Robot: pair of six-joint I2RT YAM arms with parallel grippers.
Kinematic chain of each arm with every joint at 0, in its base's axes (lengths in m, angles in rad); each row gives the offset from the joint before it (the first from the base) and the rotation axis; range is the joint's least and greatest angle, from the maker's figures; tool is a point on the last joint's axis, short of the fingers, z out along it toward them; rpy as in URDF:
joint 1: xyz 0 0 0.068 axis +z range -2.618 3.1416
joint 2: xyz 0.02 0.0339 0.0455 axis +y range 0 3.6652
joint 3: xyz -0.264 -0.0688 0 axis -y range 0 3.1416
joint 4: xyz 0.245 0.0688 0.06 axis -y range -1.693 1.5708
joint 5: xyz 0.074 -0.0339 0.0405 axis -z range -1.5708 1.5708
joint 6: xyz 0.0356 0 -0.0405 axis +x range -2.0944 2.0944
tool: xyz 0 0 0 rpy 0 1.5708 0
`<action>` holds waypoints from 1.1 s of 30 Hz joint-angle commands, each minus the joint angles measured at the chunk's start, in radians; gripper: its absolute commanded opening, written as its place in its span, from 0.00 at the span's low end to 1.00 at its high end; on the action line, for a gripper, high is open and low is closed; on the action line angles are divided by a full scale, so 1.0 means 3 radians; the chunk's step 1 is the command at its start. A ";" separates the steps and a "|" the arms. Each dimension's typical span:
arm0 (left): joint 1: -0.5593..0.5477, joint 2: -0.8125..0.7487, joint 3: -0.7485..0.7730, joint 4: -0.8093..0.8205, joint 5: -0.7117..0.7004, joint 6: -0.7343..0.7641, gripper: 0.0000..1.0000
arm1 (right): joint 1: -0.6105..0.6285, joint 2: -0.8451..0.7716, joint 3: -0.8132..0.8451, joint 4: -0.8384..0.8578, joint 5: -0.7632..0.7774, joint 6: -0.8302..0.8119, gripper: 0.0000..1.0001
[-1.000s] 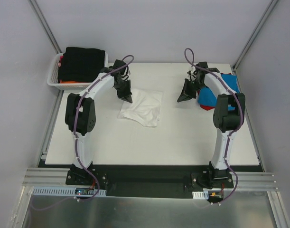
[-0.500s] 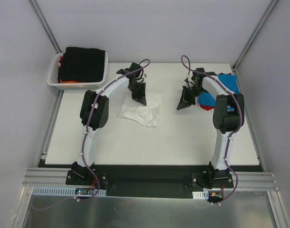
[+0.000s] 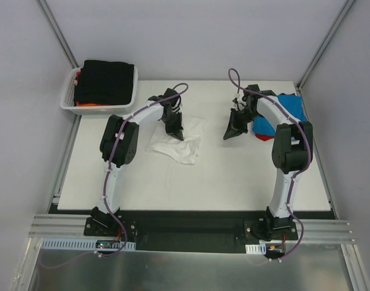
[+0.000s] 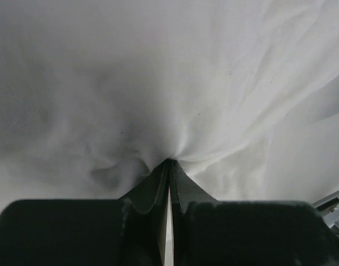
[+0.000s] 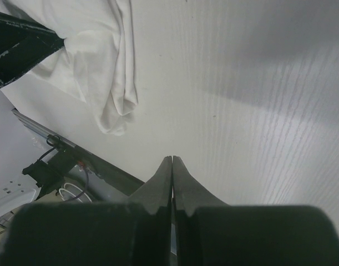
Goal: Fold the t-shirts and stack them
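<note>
White t-shirt point(image 3: 186, 147): where?
> Crumpled, just 9 o'clock of bench point(image 3: 233, 176) centre. Left gripper point(image 3: 178, 136) pinching its cloth.

Right gripper point(image 3: 226, 136)?
> Pressed together, holding nothing, over bare bench at 9 o'clock of blue t-shirt point(image 3: 295, 106).

Open tabletop point(image 3: 233, 179) spans the near half. Farther back lie a crumpled white t-shirt point(image 3: 185, 145), blue t-shirt point(image 3: 294, 106) and corner basket point(image 3: 68, 100).

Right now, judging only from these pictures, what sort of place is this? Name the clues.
Probably a robotics lab cell, not a home: a left arm and a right arm bolted to a rail at a white table, plain panel walls around it, and a basket of shirts.
</note>
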 commanded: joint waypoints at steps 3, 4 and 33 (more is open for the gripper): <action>0.0145 -0.0403 -0.0595 -0.0231 -0.0697 -0.0006 0.00 | 0.0003 -0.0170 0.0169 -0.0103 -0.0088 -0.0016 0.01; 0.0185 -0.0454 -0.0646 -0.0246 -0.0727 0.0004 0.00 | 0.0008 -0.0170 0.0159 -0.0092 -0.0088 -0.0016 0.01; 0.0769 -0.0981 -0.1234 -0.0619 -0.1571 -0.0441 0.00 | 0.0002 -0.0221 0.0016 -0.0026 -0.0114 -0.0016 0.01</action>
